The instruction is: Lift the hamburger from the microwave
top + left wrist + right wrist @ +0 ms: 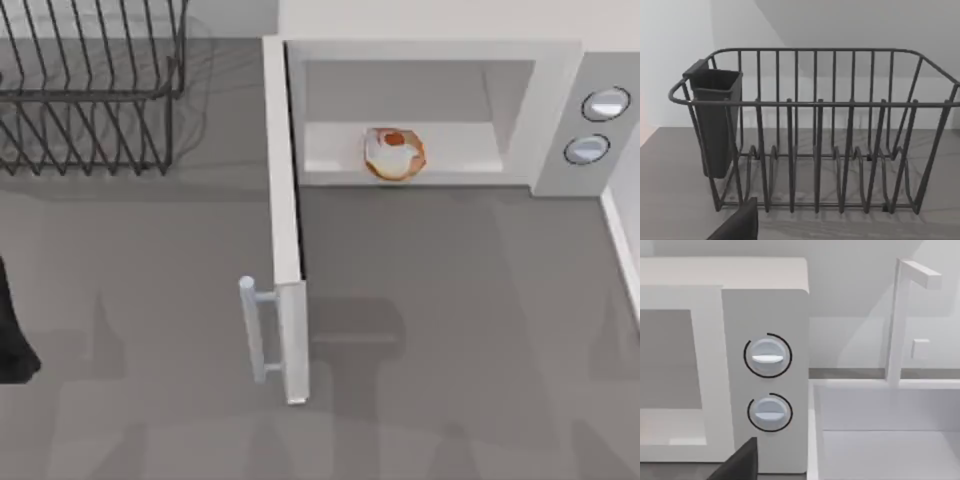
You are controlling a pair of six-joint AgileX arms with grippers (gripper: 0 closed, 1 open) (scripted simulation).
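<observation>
Nearest me on the counter (430, 330), the microwave (555, 120) door (285, 230) stands swung fully open, its bar handle (252, 330) pointing toward the left side. At the left edge a dark part of my left arm (12, 335) sits parked; its wrist camera faces the wire rack (815, 135) with a dark cup (715, 120) hung on one end, and I cannot tell how that tool stands. My right tool's state I cannot tell either; its wrist view looks at the two dials (767, 356). Farther back, the hamburger (394, 153) rests on the cavity floor near the front lip, whitish face with a red patch showing. I judge it light, soft and easily squashed, so I would pinch it gently across the bun's rounded sides, reaching straight in through the opening.
</observation>
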